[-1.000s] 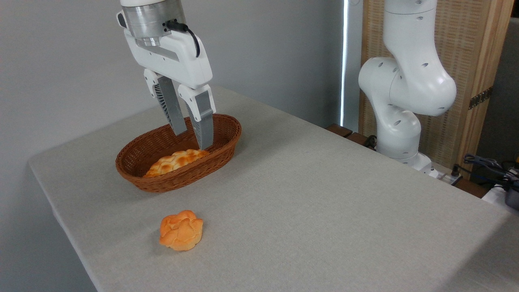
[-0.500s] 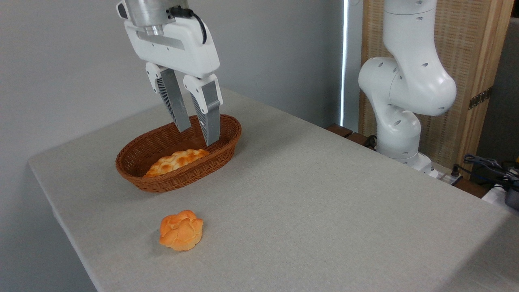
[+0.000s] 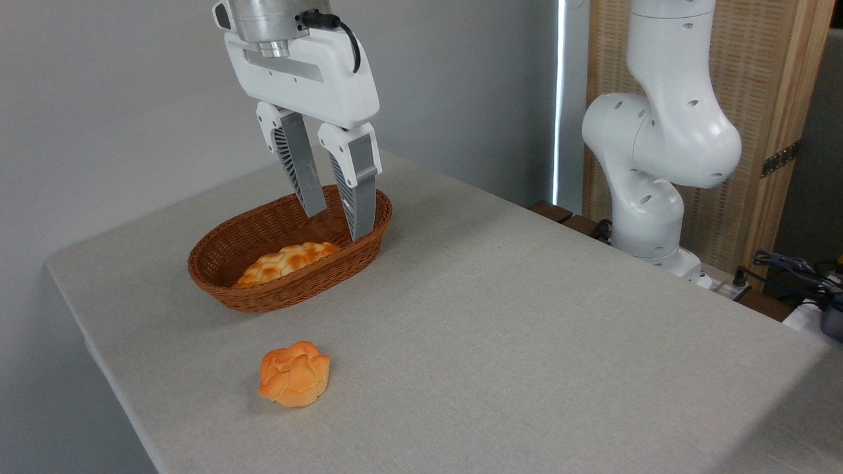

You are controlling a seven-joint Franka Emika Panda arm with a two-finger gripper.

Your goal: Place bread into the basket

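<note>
The bread (image 3: 286,262), a braided golden loaf, lies inside the oval brown wicker basket (image 3: 290,297) at the table's left back. Its lower part is hidden by the basket's near wall. My gripper (image 3: 338,226) hangs open above the basket's right end, up and to the right of the loaf, with nothing between its grey fingers (image 3: 359,197).
A small round knotted orange bun (image 3: 294,374) sits on the grey tablecloth in front of the basket. The arm's white base (image 3: 652,197) stands at the table's far right edge, with cables (image 3: 790,266) beyond it. The table's left edge runs close to the basket.
The open gripper has moved to the right and slightly up, away from the loaf. The bread, basket and bun have stayed in place.
</note>
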